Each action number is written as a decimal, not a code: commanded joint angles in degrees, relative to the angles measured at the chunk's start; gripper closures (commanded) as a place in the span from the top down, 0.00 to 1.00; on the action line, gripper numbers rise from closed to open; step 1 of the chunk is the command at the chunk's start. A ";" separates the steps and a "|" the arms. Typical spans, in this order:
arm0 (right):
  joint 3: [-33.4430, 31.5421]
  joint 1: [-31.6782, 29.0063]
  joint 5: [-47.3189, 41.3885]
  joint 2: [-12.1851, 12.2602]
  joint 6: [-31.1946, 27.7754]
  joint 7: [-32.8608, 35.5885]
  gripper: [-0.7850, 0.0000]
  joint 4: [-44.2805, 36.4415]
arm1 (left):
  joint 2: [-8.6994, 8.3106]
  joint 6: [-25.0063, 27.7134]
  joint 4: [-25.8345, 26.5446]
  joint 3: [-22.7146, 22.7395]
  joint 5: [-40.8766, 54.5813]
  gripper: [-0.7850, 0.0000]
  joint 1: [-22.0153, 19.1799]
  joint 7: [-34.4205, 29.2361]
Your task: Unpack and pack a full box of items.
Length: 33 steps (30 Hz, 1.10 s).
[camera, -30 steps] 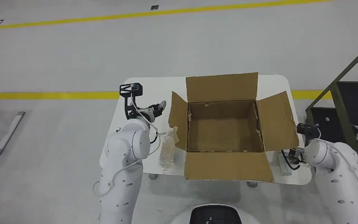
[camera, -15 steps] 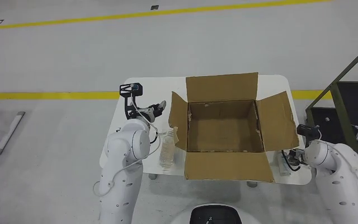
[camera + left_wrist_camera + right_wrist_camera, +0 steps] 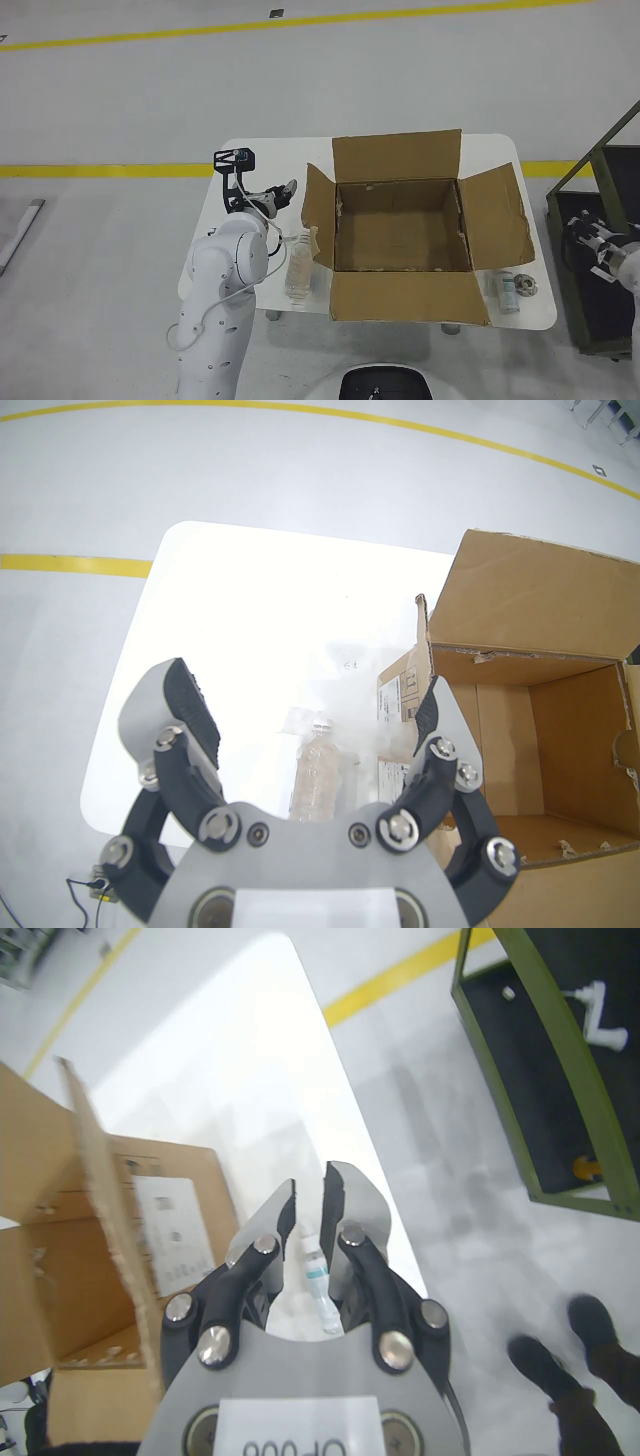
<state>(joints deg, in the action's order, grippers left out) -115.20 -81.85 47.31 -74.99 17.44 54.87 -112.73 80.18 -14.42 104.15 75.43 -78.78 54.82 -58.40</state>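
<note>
- The box (image 3: 396, 156) sits open at the centre of the top view, flaps spread, on the white table (image 3: 270, 155).
- A clear bottle (image 3: 299, 265) lies just left of it, and a small bottle (image 3: 507, 290) lies at lower right.
- The left gripper (image 3: 305, 685) gapes wide near the clear bottle.
- The right gripper (image 3: 310, 1200) is out past the table's right edge, its fingers a narrow gap apart.

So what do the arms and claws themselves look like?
Left arm: rounded white shells with a thin white cable looping along it. Left claw and right claw match: silver plates, black links, round silver screws, black pads and a white label on the wrist plate. A black cable trails beside the right one.
</note>
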 commanded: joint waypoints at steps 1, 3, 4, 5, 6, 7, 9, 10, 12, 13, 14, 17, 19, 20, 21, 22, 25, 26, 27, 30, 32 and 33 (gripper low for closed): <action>-0.15 -0.49 -4.28 -0.14 -1.79 -3.27 0.00 -1.19 | 0.00 0.00 0.00 0.00 0.00 1.00 0.00 0.00; 0.32 -0.23 -7.67 -0.17 -4.18 -4.76 0.00 -1.54 | 0.00 0.00 0.00 0.00 0.00 1.00 0.00 0.00; 1.15 0.19 -8.87 -0.12 -5.62 -4.75 0.00 -1.74 | 0.00 0.00 0.00 0.00 0.00 1.00 0.00 0.00; 2.15 0.76 -9.68 -0.05 -6.72 -4.45 0.00 -1.55 | 0.00 0.00 0.00 0.00 0.00 1.00 0.00 0.00; 3.74 1.60 -9.50 0.08 -8.15 -3.59 0.00 -1.43 | 0.00 0.00 0.00 0.00 0.00 1.00 0.00 0.00; 6.09 2.90 -8.92 0.22 -9.12 -2.77 0.00 -1.13 | 0.00 0.00 0.00 0.00 0.00 1.00 0.00 0.00; 9.80 4.75 -8.40 0.31 -10.03 -1.47 0.00 -0.36 | 0.00 0.00 0.00 0.00 0.00 1.00 0.00 0.00; 12.00 5.89 -7.31 0.35 -10.13 -1.14 0.00 0.15 | 0.00 0.00 0.00 0.00 0.00 1.00 0.00 0.00; 16.97 8.34 -5.16 0.34 -9.98 -0.18 0.00 1.58 | 0.00 0.00 0.00 0.00 0.00 1.00 0.00 0.00; 19.53 9.70 -3.68 0.33 -9.62 0.45 0.00 2.65 | 0.00 0.00 0.00 0.00 0.00 1.00 0.00 0.00; 22.05 11.17 -1.83 0.30 -9.09 1.10 0.00 3.82 | 0.00 0.00 0.00 0.00 0.00 1.00 0.00 0.00; 29.88 15.86 3.48 0.00 -7.15 2.28 0.00 7.98 | 0.00 0.00 0.00 0.00 0.00 1.00 0.00 0.00; 34.93 18.85 7.02 -0.42 -4.71 2.14 0.00 11.93 | 0.00 0.00 0.00 0.00 0.00 1.00 0.00 0.00; 36.89 20.49 8.32 -0.65 -3.44 1.58 0.00 13.96 | 0.00 0.00 0.00 0.00 0.00 1.00 0.00 0.00; 38.88 21.91 9.69 -0.89 -2.45 1.23 0.00 16.12 | 0.00 0.00 0.00 0.00 0.00 1.00 0.00 0.00; 40.56 23.23 10.21 -1.17 -1.47 0.74 0.00 17.90 | 0.00 0.00 0.00 0.00 0.00 1.00 0.00 0.00; 44.60 26.63 9.92 -2.07 1.69 0.11 0.00 23.14 | 0.00 0.00 0.00 0.00 0.00 1.00 0.00 0.00; 45.70 27.66 9.83 -2.36 2.83 0.00 0.00 24.72 | 0.00 0.00 0.00 0.00 0.00 1.00 0.00 0.00; 46.52 28.67 9.38 -2.65 3.87 -0.27 0.00 26.17 | 0.00 0.00 0.00 0.00 0.00 1.00 0.00 0.00; 46.52 28.67 9.38 -2.65 3.87 -0.27 0.00 26.17 | 0.00 0.00 0.00 0.00 0.00 1.00 0.00 0.00; 46.52 28.67 9.38 -2.65 3.87 -0.27 0.00 26.17 | 0.00 0.00 0.00 0.00 0.00 1.00 0.00 0.00; 46.52 28.67 9.38 -2.65 3.87 -0.27 0.00 26.17 | 0.00 0.00 0.00 0.00 0.00 1.00 0.00 0.00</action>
<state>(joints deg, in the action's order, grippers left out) -68.68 -53.18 56.69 -77.64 21.31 54.59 -86.56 80.19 -14.42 104.15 75.43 -78.78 54.82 -58.40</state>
